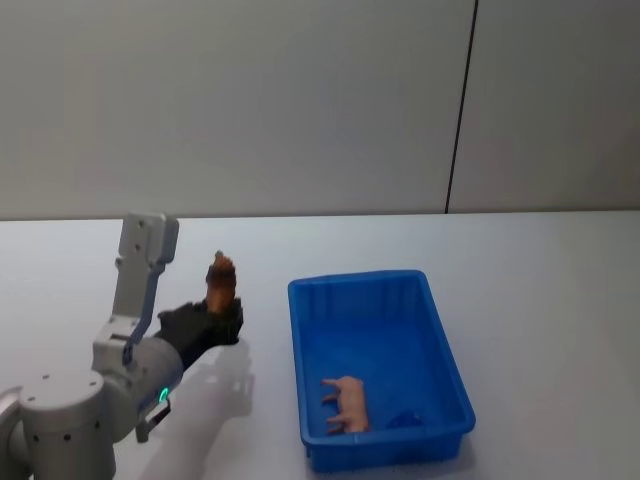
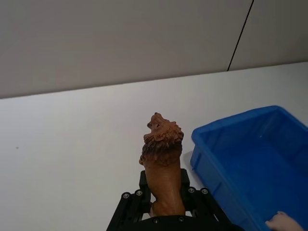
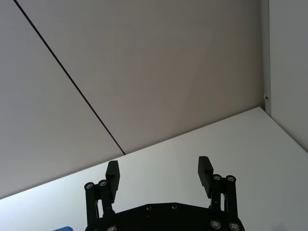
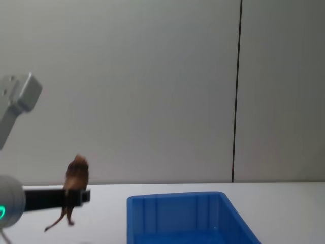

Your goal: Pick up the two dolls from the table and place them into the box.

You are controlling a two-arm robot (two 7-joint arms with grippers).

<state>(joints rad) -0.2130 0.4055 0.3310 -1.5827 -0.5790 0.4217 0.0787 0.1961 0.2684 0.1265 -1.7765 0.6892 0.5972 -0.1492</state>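
My left gripper (image 1: 222, 312) is shut on the reddish-brown doll (image 1: 221, 282) and holds it above the white table (image 1: 560, 290), just left of the blue box (image 1: 300, 340). The same doll (image 2: 162, 168) stands upright between the black fingers (image 2: 142, 185) in the left wrist view, and it hangs clear of the tabletop in the chest view (image 4: 75, 189). The pale pinkish doll (image 1: 346, 402) lies on the box floor near its front wall. My right gripper (image 3: 159, 172) stands open with nothing in it, facing the wall.
The blue box (image 4: 175, 216) sits mid-table, its rim (image 2: 211, 139) close to the right of the held doll. A grey panelled wall (image 1: 300, 100) rises behind the table. White tabletop stretches left and behind the box.
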